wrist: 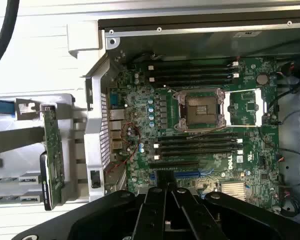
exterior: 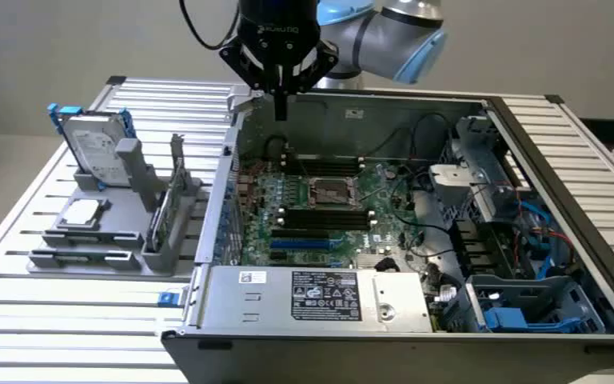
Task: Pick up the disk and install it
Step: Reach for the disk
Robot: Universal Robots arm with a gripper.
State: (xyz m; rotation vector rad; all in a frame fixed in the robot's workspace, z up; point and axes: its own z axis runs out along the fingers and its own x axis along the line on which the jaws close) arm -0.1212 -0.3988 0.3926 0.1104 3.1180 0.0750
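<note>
On the slatted table we are logging the disk standing unpicked in its rack, upper left, with the gripper, clenched empty, hovering over the case.

An open computer case is laid on a slatted metal table, its green motherboard exposed, with a CPU socket set between black memory slots and a labelled power supply mounted along one side. On the exterior view's left, a grey holder is placed beside the case; a small square chip is laid flat on it and a thin green card is stood on edge in it.
</note>
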